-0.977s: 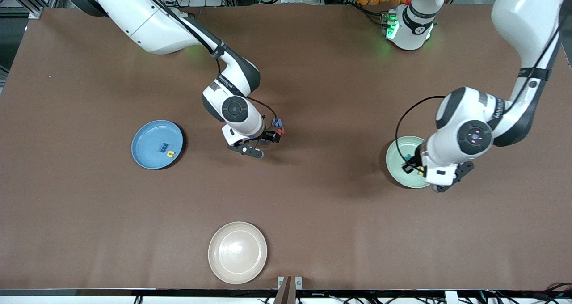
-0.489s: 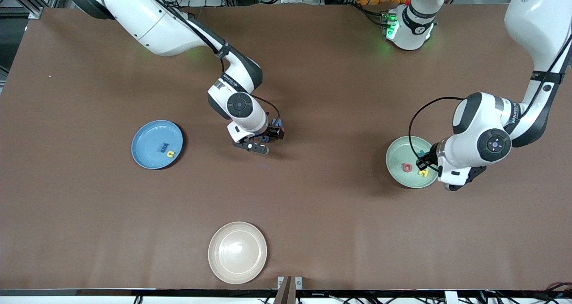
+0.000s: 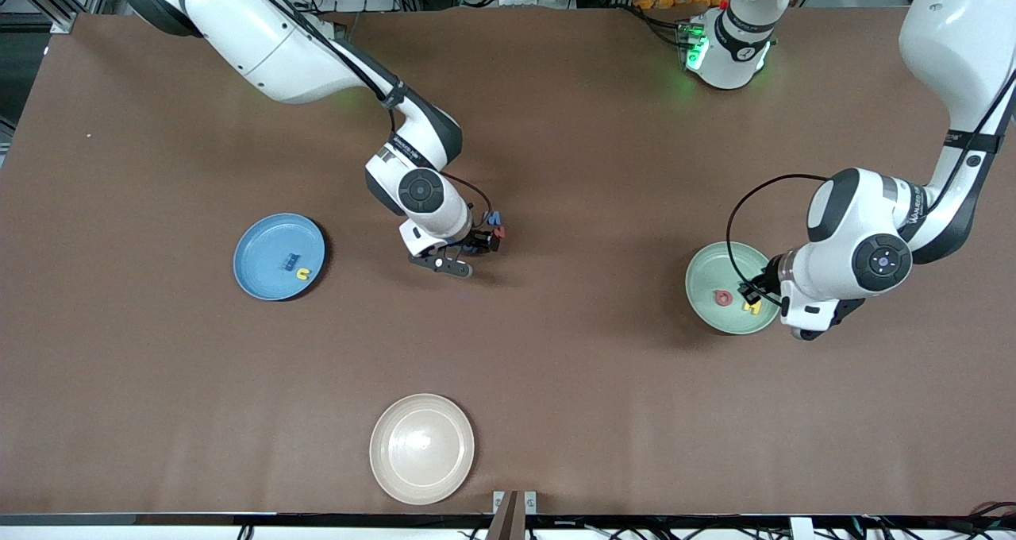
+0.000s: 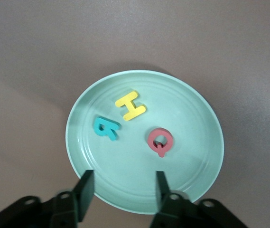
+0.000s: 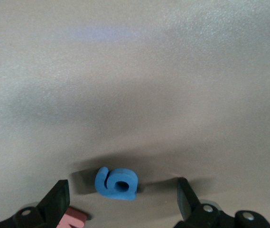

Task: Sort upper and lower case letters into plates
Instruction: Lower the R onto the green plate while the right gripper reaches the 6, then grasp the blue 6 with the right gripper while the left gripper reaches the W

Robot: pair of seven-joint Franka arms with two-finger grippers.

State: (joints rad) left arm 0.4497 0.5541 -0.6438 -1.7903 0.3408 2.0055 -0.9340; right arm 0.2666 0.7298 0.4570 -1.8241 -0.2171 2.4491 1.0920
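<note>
The mint green plate (image 3: 706, 274) lies toward the left arm's end of the table and holds a red Q (image 3: 722, 297) and a yellow H (image 3: 750, 307). The left wrist view shows the plate (image 4: 191, 166) with the yellow H (image 4: 130, 105), a teal R (image 4: 106, 128) and the red Q (image 4: 159, 141). My left gripper (image 3: 758, 292) (image 4: 123, 194) is open and empty over the plate's edge. The light blue plate (image 3: 262, 246) holds a blue letter (image 3: 291, 260) and a yellow letter (image 3: 302, 273). My right gripper (image 3: 479, 244) (image 5: 121, 199) is open around a blue letter (image 5: 116, 183) on the table, with a red letter (image 5: 73, 218) beside it.
A cream-white glossy plate (image 3: 421, 448) sits empty near the table's front edge. The blue and red loose letters (image 3: 495, 224) lie mid-table beside the right gripper. Bare brown table lies between the plates.
The left arm has drawn back from over the mint plate toward its own end of the table, uncovering the red Q and yellow H. The right gripper has shifted slightly over the loose letters.
</note>
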